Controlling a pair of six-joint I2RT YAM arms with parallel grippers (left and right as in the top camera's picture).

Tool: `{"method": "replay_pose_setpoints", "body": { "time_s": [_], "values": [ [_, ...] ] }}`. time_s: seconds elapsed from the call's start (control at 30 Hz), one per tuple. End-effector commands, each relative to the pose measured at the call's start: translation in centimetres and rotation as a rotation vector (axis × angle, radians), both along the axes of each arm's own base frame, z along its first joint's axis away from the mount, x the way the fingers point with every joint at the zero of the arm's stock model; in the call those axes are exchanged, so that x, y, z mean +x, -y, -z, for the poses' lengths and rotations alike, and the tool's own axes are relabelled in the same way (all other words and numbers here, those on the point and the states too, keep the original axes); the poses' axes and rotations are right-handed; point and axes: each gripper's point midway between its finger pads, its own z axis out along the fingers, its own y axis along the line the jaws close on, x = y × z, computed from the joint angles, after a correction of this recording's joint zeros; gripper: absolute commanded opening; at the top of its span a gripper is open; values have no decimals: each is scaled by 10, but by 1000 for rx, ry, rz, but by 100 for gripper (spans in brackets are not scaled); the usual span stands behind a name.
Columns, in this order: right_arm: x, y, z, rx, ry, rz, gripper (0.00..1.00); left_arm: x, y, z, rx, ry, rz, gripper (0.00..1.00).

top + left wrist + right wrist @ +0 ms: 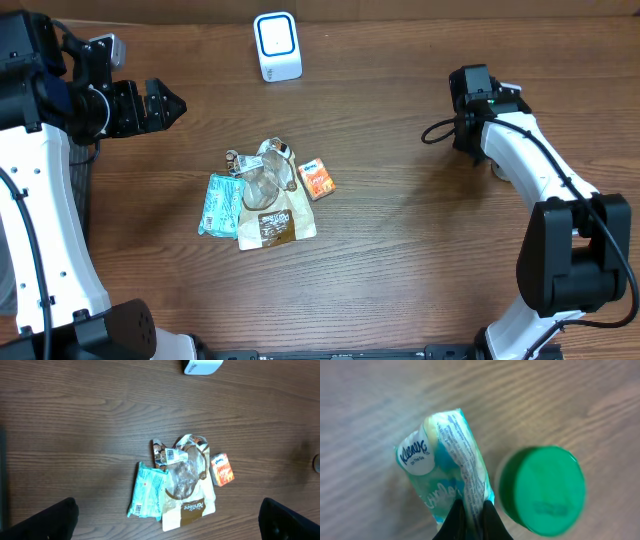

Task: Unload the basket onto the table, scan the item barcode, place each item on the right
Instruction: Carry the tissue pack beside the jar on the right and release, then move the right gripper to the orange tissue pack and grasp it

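Note:
My right gripper (pixel 472 506) is shut on the edge of a teal and white Kleenex tissue pack (pixel 437 455), seen close up in the right wrist view just above the wood. In the overhead view the right wrist (pixel 478 100) covers the pack. The white barcode scanner (pixel 277 46) stands at the table's far edge, well left of that arm. My left gripper (pixel 165 103) hangs wide open at the far left, above and apart from the pile of items. Both of its dark fingers (pixel 50 521) frame the bottom corners of the left wrist view.
A round green lid (pixel 542 490) sits right beside the tissue pack. Mid-table lies a pile: a teal packet (pixel 216 204), a brown and white Pantree bag (pixel 275 222), a clear wrapper with a barcode label (pixel 262 172) and a small orange box (pixel 317 179).

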Motion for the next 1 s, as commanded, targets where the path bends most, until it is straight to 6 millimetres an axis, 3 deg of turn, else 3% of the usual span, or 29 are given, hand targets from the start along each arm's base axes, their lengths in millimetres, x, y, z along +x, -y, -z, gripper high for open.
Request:
{"method": "replay_pose_setpoints", "body": {
  "time_s": [0.0, 0.33, 0.5, 0.63, 0.7, 0.77, 0.97],
  "values": [
    [3, -3, 2, 26, 21, 2, 4, -1, 3, -5, 15, 20, 26, 100],
    [-3, -3, 3, 23, -10, 2, 23, -1, 3, -5, 15, 20, 26, 99],
    [-1, -2, 0, 16, -5, 0, 24, -1, 3, -5, 15, 20, 27, 100],
    [4, -9, -13, 38, -1, -14, 24, -1, 3, -5, 15, 20, 26, 100],
    [6, -24, -22, 98, -16, -45, 24, -1, 3, -5, 15, 20, 26, 99],
    [8, -51, -27, 225, -43, -122, 24, -1, 3, -5, 15, 20, 27, 100],
    [1, -156, -37, 756, -88, -394, 24, -1, 3, -5, 15, 20, 26, 100]
  ]
}}
